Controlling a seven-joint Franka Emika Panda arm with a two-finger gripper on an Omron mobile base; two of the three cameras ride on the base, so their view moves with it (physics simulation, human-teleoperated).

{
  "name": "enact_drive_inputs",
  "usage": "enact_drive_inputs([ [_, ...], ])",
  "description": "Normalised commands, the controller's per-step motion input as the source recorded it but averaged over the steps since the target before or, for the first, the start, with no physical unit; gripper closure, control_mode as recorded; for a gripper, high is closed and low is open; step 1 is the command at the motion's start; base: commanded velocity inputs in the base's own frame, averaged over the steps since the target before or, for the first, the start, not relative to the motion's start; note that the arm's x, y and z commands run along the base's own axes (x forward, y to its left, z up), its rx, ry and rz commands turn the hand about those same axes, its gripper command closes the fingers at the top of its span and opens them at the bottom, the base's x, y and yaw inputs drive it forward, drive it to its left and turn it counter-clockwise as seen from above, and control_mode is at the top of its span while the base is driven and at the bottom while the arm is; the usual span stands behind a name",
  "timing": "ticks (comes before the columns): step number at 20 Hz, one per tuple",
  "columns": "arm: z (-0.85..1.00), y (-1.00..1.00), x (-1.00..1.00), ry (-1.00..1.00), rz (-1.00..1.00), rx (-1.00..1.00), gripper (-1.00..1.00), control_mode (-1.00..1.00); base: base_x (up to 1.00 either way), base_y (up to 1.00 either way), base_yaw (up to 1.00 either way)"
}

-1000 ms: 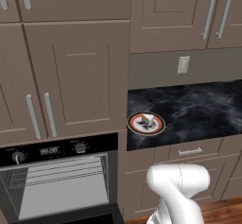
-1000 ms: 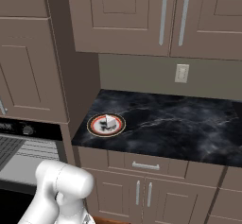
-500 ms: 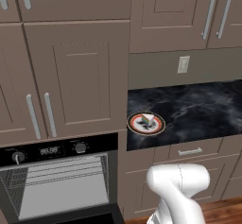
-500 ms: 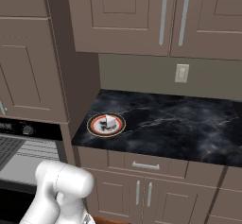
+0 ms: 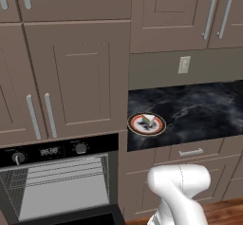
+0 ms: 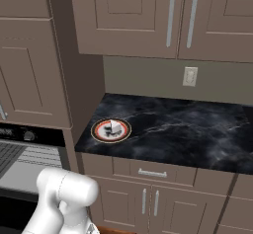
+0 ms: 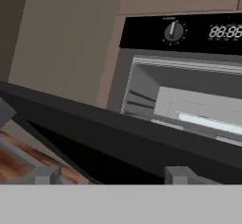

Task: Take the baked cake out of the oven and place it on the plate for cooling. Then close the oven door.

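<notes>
Cake (image 5: 148,120) sat on the plate (image 5: 135,124) on the dark marbled counter (image 5: 204,115), a small pale wedge resting a bit far of the plate's dark centre pattern. From the right base view the same slice (image 6: 115,126) was on the plate (image 6: 101,134) near the counter's left end, just right of the tall brown cabinet side. Oven (image 5: 57,181) was left of the counter and lower, cavity exposed, light grey racks visible, two silver knobs and the small display on the black panel above. Oven door (image 7: 118,142) was down: in the hand view its black edge ran as a dark slanted band across the near foreground, with the open cavity and a pale rectangular tray (image 7: 203,107) beyond it, one knob (image 7: 173,31) and the display (image 7: 226,31) above. Gripper (image 7: 111,175) sat low by the door edge, fingertips (image 7: 177,174) spread wide, nothing between them, not visibly touching the door. Wall outlet (image 5: 184,64) was on the backsplash above the counter. Wood floor showed at lower left of the hand view.
</notes>
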Motion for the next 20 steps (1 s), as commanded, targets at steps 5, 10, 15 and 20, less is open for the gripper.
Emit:
enact_drive_inputs([
  [5,0.04,-0.11,0.48,-0.24,0.00,0.00,-1.00,-1.00,0.00,0.00,0.00],
  [10,0.07,-0.10,0.50,-0.25,0.00,0.00,-1.00,-1.00,0.00,0.00,0.00],
  [15,0.09,-0.09,0.53,-0.23,0.00,0.00,-1.00,-1.00,0.00,0.00,0.00],
  [20,0.08,-0.06,0.54,-0.23,0.00,0.00,-1.00,-1.00,0.00,0.00,0.00],
])
